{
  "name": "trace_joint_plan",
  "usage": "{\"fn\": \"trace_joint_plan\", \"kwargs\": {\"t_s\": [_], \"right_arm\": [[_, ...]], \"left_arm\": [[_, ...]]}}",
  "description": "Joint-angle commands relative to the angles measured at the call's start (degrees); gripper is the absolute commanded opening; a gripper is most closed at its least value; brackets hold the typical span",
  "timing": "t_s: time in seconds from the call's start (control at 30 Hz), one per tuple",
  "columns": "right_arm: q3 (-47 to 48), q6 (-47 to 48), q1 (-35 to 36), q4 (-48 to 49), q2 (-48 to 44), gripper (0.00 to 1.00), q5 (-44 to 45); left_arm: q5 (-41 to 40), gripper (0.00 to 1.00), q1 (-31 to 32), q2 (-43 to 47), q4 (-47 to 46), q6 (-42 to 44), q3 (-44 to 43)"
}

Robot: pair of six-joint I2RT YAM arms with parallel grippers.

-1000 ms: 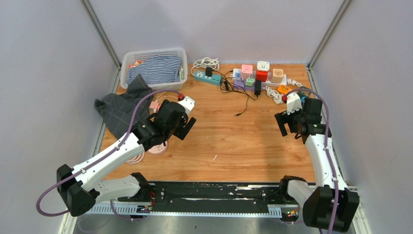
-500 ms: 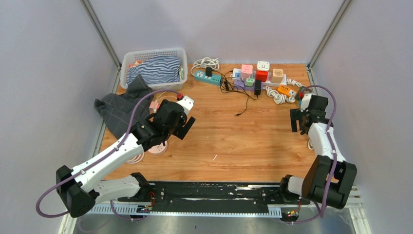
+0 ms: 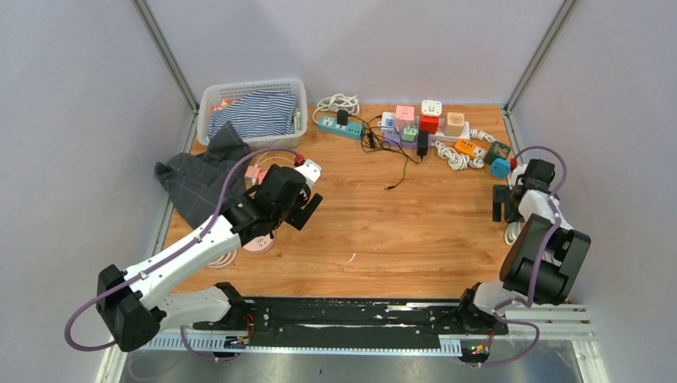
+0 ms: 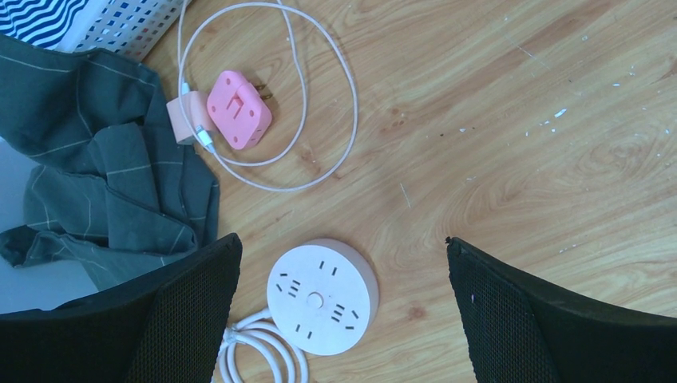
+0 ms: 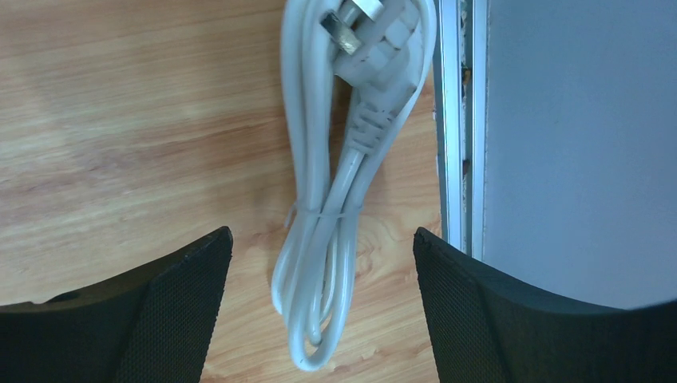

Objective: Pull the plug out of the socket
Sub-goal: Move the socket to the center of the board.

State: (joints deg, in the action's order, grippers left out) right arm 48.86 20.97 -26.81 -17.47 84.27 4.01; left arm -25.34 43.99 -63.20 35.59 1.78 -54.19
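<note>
- While the plug (image 4: pixel 239 109) lies free on the tabletop (image 4: pixel 519 120) beside the shirt (image 4: pixel 104 191), apart from the socket (image 4: pixel 322 295), the pull looks done.
- Left arm reaches forward; left tool (image 4: pixel 342 247) hangs released, jaws wide, over the socket.
- Right arm is folded at the tabletop's right edge; right tool (image 5: pixel 321 235) gapes empty above a bundled cord (image 5: pixel 343 199).

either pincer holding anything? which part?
Nothing held. Left pincer open over the round socket; right pincer open over the white cable.
</note>
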Motion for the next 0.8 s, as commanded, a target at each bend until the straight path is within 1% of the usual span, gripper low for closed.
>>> {"fn": "trace_joint_plan", "kwargs": {"t_s": [0.0, 0.07, 0.1, 0.17, 0.2, 0.4, 0.5, 0.6, 0.7, 0.73, 0.77], "right_arm": [[2.2, 0.9, -3.4, -0.2, 4.4, 0.81, -2.0], [2.7, 1.0, -4.3, -0.9, 5.9, 0.77, -3.0], [2.8, 1.0, -4.7, -1.2, 6.4, 0.76, -3.1], [3.1, 1.2, -5.2, -1.9, 7.3, 0.68, -3.1], [3.3, 1.1, -5.3, -2.4, 7.7, 0.66, -4.9], [4.1, 2.3, -5.5, -5.1, 10.1, 0.43, -7.4], [4.4, 3.0, -5.5, -6.2, 10.8, 0.34, -8.4], [4.2, 3.7, -5.5, -6.9, 10.6, 0.27, -9.6], [4.1, 4.7, -5.6, -7.8, 9.2, 0.17, -11.5], [4.1, 5.2, -5.5, -8.2, 8.3, 0.13, -12.7], [4.2, 6.1, -5.5, -9.1, 7.5, 0.06, -14.4]], "left_arm": [[1.1, 1.00, -0.5, -0.2, -1.2, 1.1, 0.7], [1.3, 1.00, -0.5, -0.2, -1.2, 1.1, 0.6], [1.4, 1.00, -0.5, -0.2, -1.3, 1.1, 0.6], [1.5, 1.00, -0.5, -0.2, -1.3, 1.1, 0.6], [1.5, 1.00, -0.5, -0.2, -1.3, 1.1, 0.6], [2.0, 1.00, -0.5, 0.0, -1.2, 1.1, 0.5], [2.1, 1.00, -0.5, 0.0, -1.2, 1.1, 0.4], [2.1, 1.00, -0.5, 0.2, -1.2, 1.1, 0.4], [2.1, 1.00, -0.5, 0.2, -1.2, 1.1, 0.3], [2.1, 1.00, -0.5, 0.2, -1.2, 1.1, 0.3], [2.1, 1.00, -0.5, 0.3, -1.2, 1.1, 0.3]]}}
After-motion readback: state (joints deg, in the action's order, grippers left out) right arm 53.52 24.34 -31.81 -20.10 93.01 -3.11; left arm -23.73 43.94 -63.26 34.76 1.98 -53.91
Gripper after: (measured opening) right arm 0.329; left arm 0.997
